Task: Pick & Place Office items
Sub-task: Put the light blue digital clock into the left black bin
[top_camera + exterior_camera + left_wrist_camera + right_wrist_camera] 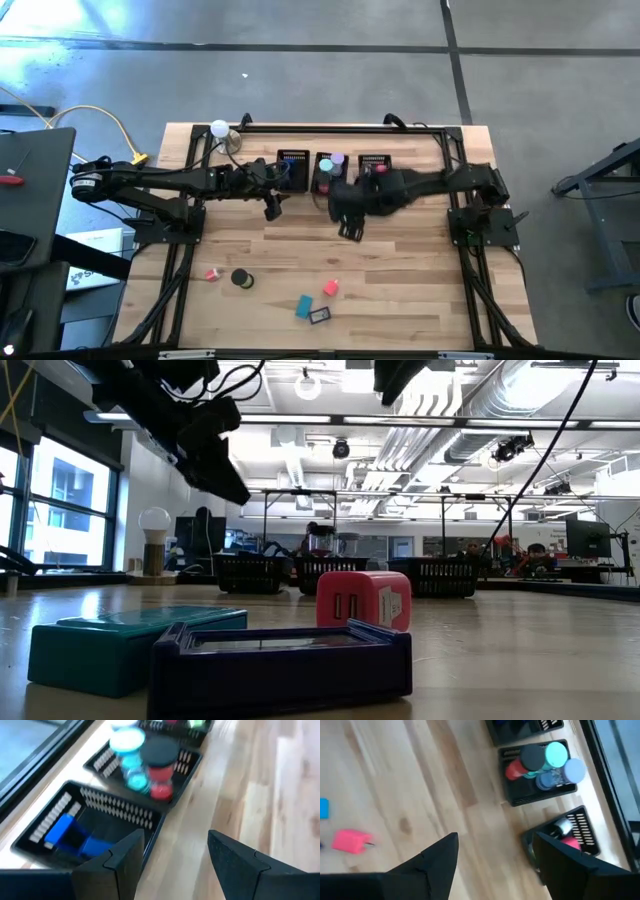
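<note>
You have both arms reaching in over the middle of the high view, just below the three bins (293,160) along the top of the table (420,270). Your left gripper (272,208) hangs with its jaws apart and nothing between them, below the left bin; your right gripper (350,228) is likewise parted and empty, below the middle bin. The loose items lie well apart from both, in the lower middle of the frame: a pink piece (212,274) at lower left, the black roll (241,279) just right of it, a pink block (331,288), a teal block (304,306) tilted on a diagonal, and a dark frame (320,316) with its long axis running left-right.
</note>
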You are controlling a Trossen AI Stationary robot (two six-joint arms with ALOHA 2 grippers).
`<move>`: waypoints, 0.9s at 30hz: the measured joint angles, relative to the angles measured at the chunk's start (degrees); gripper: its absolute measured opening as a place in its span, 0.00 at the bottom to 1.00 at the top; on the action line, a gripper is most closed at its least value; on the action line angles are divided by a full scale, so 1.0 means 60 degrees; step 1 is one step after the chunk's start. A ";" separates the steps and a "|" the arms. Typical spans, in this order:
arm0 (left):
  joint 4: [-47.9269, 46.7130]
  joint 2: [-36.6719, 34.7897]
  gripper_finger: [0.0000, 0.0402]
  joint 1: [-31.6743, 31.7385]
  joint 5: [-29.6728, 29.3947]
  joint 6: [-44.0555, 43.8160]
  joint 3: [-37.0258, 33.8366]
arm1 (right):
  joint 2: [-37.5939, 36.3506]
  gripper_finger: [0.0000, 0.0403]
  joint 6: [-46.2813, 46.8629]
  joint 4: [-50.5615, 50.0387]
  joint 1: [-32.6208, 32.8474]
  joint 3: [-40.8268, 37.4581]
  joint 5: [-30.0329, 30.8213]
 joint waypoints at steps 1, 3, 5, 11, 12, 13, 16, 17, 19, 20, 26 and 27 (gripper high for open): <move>0.0106 0.0000 0.53 -0.0030 0.0107 0.0075 0.0002 | 0.0000 0.60 0.0290 -0.0036 0.0263 0.0000 0.0209; 0.0251 0.0000 0.53 -0.0250 0.0254 0.0280 0.0002 | 0.0000 0.60 0.0949 -0.0121 0.0813 0.0000 0.0660; 0.0407 0.0000 0.53 -0.0623 0.0257 0.0522 0.0005 | 0.0000 0.60 0.1609 -0.0198 0.1357 0.0000 0.1124; 0.0365 0.0000 0.53 -0.2365 -0.1328 0.0987 0.0045 | 0.0004 0.60 0.3614 -0.0152 0.2885 -0.0271 0.2323; 0.0129 0.0000 0.53 -0.2680 -0.1602 0.0949 0.0142 | 0.0012 0.60 0.3904 -0.0146 0.3096 -0.0397 0.2517; -0.0238 0.0000 0.53 -0.2978 -0.1829 0.0842 0.0324 | 0.0022 0.60 0.4201 -0.0140 0.3297 -0.0513 0.2712; -0.1650 0.0159 0.53 -0.3693 -0.1996 0.0399 0.1198 | 0.0015 0.60 0.4922 -0.0076 0.3738 -0.0906 0.3169; -0.2227 0.0268 0.53 -0.3896 -0.1999 0.0226 0.1492 | 0.0015 0.60 0.5110 0.0007 0.3829 -0.1084 0.3264; -0.3213 0.0589 0.53 -0.4286 -0.2009 -0.0112 0.2070 | 0.0018 0.60 0.5367 0.0266 0.3924 -0.1432 0.3413; -0.3507 0.0791 0.53 -0.4462 -0.2010 -0.0233 0.2352 | 0.0018 0.60 0.5461 0.0426 0.3935 -0.1600 0.3441; -0.3903 0.2035 0.53 -0.5359 -0.1725 -0.0650 0.3211 | 0.0017 0.60 0.5516 0.1058 0.3897 -0.2322 0.3499; -0.3886 0.2236 0.53 -0.5469 -0.1719 -0.0870 0.3279 | 0.0011 0.60 0.5431 0.1249 0.3870 -0.2442 0.3505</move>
